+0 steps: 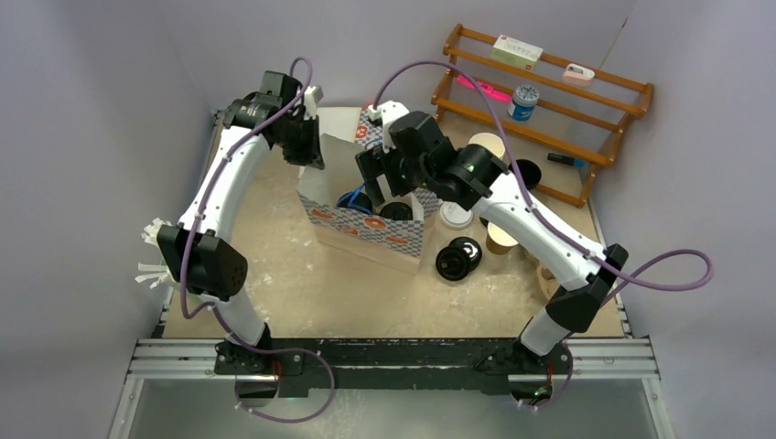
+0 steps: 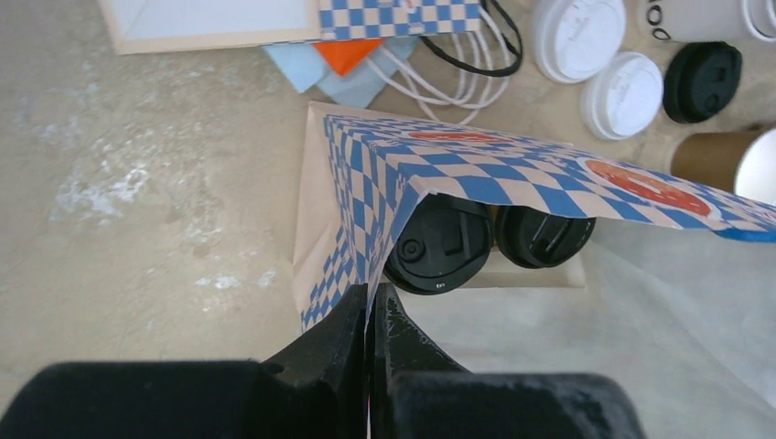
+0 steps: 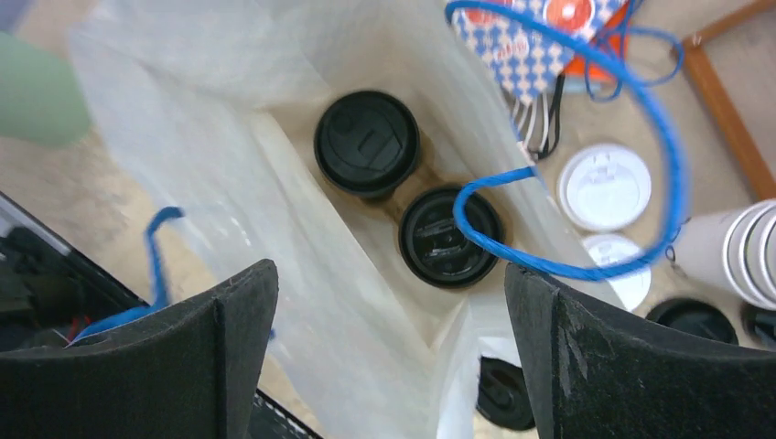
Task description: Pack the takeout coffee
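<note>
— Takeout coffee (image 3: 366, 142): where is it standing?

— There are two black-lidded cups, both upright on the floor of the paper bag (image 1: 366, 236). Seen from the right wrist, the second cup (image 3: 448, 236) sits just beside the first, with a clear gap between the lids.

— And the bag itself?

— It is upright and open-mouthed around the middle of the table (image 1: 293, 283), a little toward the far edge. The outside has blue-and-white checks with round orange marks, and the inside is pale.

— What is the left gripper (image 2: 369, 306) doing?

— It is clenched on the bag's rim at a corner fold. The paper edge runs right between its two black fingers, and both lids show just under that rim.

— The right gripper (image 3: 389, 274)?

— It is spread wide above the bag's mouth, looking down at the lids at a slant, with nothing between its fingers (image 3: 229, 357). A blue cord handle (image 3: 673, 165) loops across its view, passing over the second cup.

— Anything else on the table?

— Several things lie to the right of the bag, toward the right edge. There are loose white lids (image 2: 622, 96), a black lid (image 2: 703, 82), a stack of white cups (image 3: 732, 256) and a brown cup (image 1: 499, 238). A wooden rack (image 1: 643, 102) stands in the far right corner.
</note>
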